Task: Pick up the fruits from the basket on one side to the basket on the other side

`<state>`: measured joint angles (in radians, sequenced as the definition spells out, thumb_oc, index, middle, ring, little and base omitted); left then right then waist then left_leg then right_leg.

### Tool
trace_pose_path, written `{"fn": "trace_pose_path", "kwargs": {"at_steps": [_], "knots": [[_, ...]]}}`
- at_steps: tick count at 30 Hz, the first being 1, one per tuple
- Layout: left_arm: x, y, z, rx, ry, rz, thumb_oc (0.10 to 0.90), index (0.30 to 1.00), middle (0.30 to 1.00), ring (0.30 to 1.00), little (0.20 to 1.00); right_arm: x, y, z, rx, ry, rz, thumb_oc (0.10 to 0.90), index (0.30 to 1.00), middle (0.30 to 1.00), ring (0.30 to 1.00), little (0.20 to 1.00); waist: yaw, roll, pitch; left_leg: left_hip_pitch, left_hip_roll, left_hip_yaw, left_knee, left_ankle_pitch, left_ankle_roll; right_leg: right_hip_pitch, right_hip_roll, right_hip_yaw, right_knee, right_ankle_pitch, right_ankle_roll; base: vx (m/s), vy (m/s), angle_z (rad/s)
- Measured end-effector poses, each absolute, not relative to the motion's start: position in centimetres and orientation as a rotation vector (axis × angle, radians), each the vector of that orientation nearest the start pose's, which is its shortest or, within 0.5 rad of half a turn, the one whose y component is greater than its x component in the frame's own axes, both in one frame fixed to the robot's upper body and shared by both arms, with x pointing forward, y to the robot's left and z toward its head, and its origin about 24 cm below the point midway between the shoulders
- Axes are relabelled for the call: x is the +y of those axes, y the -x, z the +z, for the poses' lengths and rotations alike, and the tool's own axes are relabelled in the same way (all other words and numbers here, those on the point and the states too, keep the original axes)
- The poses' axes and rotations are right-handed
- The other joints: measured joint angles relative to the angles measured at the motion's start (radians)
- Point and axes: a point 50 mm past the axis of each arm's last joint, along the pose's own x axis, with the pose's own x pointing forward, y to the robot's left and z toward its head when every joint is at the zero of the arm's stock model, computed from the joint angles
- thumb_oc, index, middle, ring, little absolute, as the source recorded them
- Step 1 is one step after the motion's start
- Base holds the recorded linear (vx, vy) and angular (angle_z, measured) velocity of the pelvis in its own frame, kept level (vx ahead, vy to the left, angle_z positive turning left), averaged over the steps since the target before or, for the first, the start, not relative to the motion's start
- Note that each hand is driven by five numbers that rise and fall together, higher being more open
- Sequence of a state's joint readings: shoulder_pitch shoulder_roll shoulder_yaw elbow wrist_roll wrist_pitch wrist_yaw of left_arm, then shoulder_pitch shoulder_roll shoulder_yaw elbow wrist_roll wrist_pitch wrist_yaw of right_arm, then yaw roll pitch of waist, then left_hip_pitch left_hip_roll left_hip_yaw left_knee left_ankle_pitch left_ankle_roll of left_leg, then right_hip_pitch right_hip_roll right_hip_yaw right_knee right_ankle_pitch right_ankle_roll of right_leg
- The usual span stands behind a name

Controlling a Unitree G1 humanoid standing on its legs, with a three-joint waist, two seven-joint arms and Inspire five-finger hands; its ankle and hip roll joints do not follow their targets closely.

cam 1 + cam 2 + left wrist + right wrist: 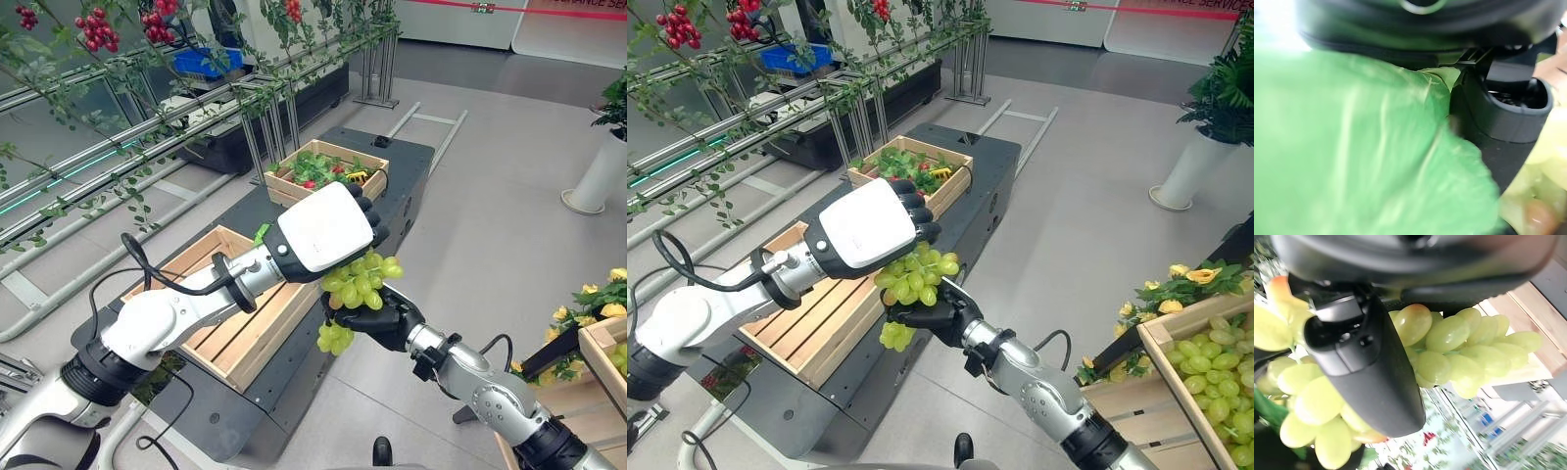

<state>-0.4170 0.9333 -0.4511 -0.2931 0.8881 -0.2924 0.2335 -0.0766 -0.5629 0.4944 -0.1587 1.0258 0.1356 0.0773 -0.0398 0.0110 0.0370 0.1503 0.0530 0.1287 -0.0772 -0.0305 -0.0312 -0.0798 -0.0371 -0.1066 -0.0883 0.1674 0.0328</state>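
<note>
1. Right hand point(377, 318) is curling around a green grape bunch point(361, 279) beside the slatted wooden crate point(240, 348).
2. Left hand point(328, 227) is covering the bunch; its grip can't be told.
3. Far wooden crate point(328, 166) is holding leafy greens.

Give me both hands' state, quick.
Left hand: on top of the grapes; fingers hidden, cannot tell.
Right hand: shut on the grapes from below.

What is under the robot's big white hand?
Under the left hand hangs a bunch of green grapes, with the right hand holding it from below. The white cover hides the top of the bunch and whether the left fingers grip it.
</note>
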Motion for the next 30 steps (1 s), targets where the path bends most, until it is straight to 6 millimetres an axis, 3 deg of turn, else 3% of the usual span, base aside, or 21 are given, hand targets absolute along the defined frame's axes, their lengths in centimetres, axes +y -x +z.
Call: {"fn": "trace_pose_path", "kwargs": {"at_steps": [6, 9, 12, 13, 14, 15, 16, 17, 18, 19, 21, 23, 27, 30], "knots": [[15.3, -24.9, 16.0, -0.925, -1.462, -0.343, 0.800, 0.900, 0.900, 0.900, 0.900, -15.4, -23.8, 4.8, 0.225, -0.494, 0.399, 0.400, 0.300, 0.300, 0.300, 0.300, -0.002, -0.004, -0.002, -0.016, -0.003, 0.022, 0.001, 0.000, 0.000, -0.031, 0.011, 0.051, 0.000, 0.004, 0.003, -0.05, -0.055, -0.14], [17.6, -25.3, 15.1, -0.758, -1.282, -0.270, 0.800, 0.900, 0.900, 0.900, 0.900, -17.1, -24.1, 5.3, 0.165, -0.500, 0.327, 0.400, 0.300, 0.300, 0.300, 0.300, 0.000, -0.007, -0.001, -0.018, -0.010, 0.005, 0.004, -0.006, 0.000, -0.049, 0.030, 0.105, 0.000, 0.011, -0.004, -0.04, 0.014, -0.38], [19.7, -26.0, 13.6, -0.585, -1.025, -0.141, 0.800, 0.900, 0.900, 0.900, 0.900, -18.1, -24.5, 6.1, 0.093, -0.521, 0.281, 0.400, 0.300, 0.300, 0.300, 0.300, 0.005, -0.024, 0.009, -0.030, -0.031, -0.083, 0.046, -0.024, 0.028, -0.055, 0.028, 0.193, 0.000, 0.022, -0.001, -0.01, 0.077, -0.50], [20.1, -26.1, 13.2, -0.546, -0.948, -0.114, 0.800, 0.900, 0.900, 0.900, 0.900, -18.1, -24.6, 6.2, 0.069, -0.538, 0.272, 0.400, 0.300, 0.300, 0.300, 0.300, 0.002, -0.042, 0.015, -0.046, -0.054, -0.131, 0.090, -0.045, 0.055, -0.057, 0.028, 0.240, 0.000, 0.035, 0.009, -0.01, 0.141, -0.87], [20.6, -25.9, 12.8, -0.500, -0.815, -0.067, 0.800, 0.900, 0.900, 0.900, 0.900, -18.2, -24.8, 6.3, 0.051, -0.554, 0.275, 0.400, 0.300, 0.300, 0.300, 0.300, 0.019, -0.065, 0.018, -0.069, -0.124, -0.253, 0.110, -0.075, 0.097, -0.072, 0.012, 0.326, 0.000, 0.040, 0.020, 0.00, 0.101, -1.03], [20.7, -25.9, 12.5, -0.482, -0.753, -0.050, 0.800, 0.900, 0.900, 0.900, 0.900, -18.2, -24.9, 6.4, 0.041, -0.559, 0.275, 0.400, 0.300, 0.300, 0.300, 0.300, 0.029, -0.068, 0.019, -0.063, -0.151, -0.283, 0.087, -0.077, 0.101, -0.085, 0.012, 0.342, -0.002, 0.041, 0.024, -0.01, 0.106, -1.43], [21.0, -25.8, 12.2, -0.448, -0.619, -0.019, 0.800, 0.900, 0.900, 0.900, 0.900, -18.2, -25.1, 6.5, 0.024, -0.569, 0.286, 0.400, 0.300, 0.300, 0.300, 0.300, 0.043, -0.056, 0.022, -0.061, -0.162, -0.290, 0.046, -0.032, 0.109, -0.105, 0.027, 0.340, -0.004, 0.031, 0.034, -0.03, 0.150, -1.61], [21.0, -25.7, 11.7, -0.413, -0.485, 0.011, 0.800, 0.900, 0.900, 0.900, 0.900, -17.9, -25.0, 6.2, 0.027, -0.588, 0.285, 0.400, 0.300, 0.300, 0.300, 0.300, 0.059, -0.042, 0.028, -0.040, -0.137, -0.233, 0.014, -0.019, 0.121, -0.120, 0.048, 0.304, 0.046, 0.024, 0.036, -0.06, 0.188, -1.67], [20.8, -25.4, 11.0, -0.378, -0.307, 0.030, 0.800, 0.900, 0.900, 0.900, 0.900, -17.6, -24.8, 5.8, 0.034, -0.592, 0.280, 0.400, 0.300, 0.300, 0.300, 0.300, 0.059, -0.018, 0.033, -0.024, -0.106, -0.197, 0.003, -0.020, 0.120, -0.135, 0.082, 0.254, 0.170, -0.004, 0.010, -0.07, 0.173, -1.20], [20.4, -25.4, 10.6, -0.356, -0.145, 0.023, 0.800, 0.900, 0.900, 0.900, 0.900, -17.5, -24.6, 5.6, 0.034, -0.587, 0.275, 0.400, 0.300, 0.300, 0.300, 0.300, 0.051, -0.009, 0.033, -0.018, -0.095, -0.189, 0.001, -0.016, 0.116, -0.134, 0.095, 0.230, 0.220, -0.054, 0.017, -0.06, 0.135, -0.65], [19.5, -25.5, 10.1, -0.329, 0.089, -0.029, 0.800, 0.900, 0.900, 0.900, 0.900, -17.1, -24.5, 5.4, 0.030, -0.603, 0.277, 0.400, 0.300, 0.300, 0.300, 0.300, 0.030, -0.046, 0.035, -0.023, -0.122, -0.174, 0.003, -0.008, 0.109, -0.107, 0.071, 0.242, 0.173, -0.096, 0.010, -0.08, 0.156, -0.42], [17.7, -25.4, 9.1, -0.270, 0.292, -0.130, 0.800, 0.900, 0.900, 0.900, 0.900, -16.9, -24.4, 5.2, 0.032, -0.586, 0.278, 0.400, 0.300, 0.300, 0.300, 0.300, 0.018, -0.046, 0.043, -0.031, -0.129, -0.181, 0.008, -0.007, 0.108, -0.074, 0.058, 0.263, 0.067, -0.028, 0.014, -0.08, 0.150, -0.47], [15.9, -25.1, 8.6, -0.238, 0.450, -0.271, 0.800, 0.900, 0.900, 0.900, 0.900, -16.9, -24.4, 5.2, 0.027, -0.583, 0.278, 0.400, 0.300, 0.300, 0.300, 0.300, -0.006, -0.035, 0.064, -0.023, -0.149, -0.169, 0.006, -0.010, 0.112, -0.052, 0.048, 0.291, 0.013, 0.018, 0.025, -0.12, 0.164, -0.28], [15.5, -25.0, 8.6, -0.243, 0.500, -0.337, 0.800, 0.900, 0.900, 0.900, 0.900, -17.0, -24.4, 5.3, 0.018, -0.582, 0.279, 0.400, 0.300, 0.300, 0.300, 0.300, -0.005, -0.036, 0.089, -0.018, -0.159, -0.120, -0.003, -0.006, 0.122, -0.065, 0.039, 0.295, 0.000, 0.027, 0.042, -0.14, 0.053, -0.46]]}}
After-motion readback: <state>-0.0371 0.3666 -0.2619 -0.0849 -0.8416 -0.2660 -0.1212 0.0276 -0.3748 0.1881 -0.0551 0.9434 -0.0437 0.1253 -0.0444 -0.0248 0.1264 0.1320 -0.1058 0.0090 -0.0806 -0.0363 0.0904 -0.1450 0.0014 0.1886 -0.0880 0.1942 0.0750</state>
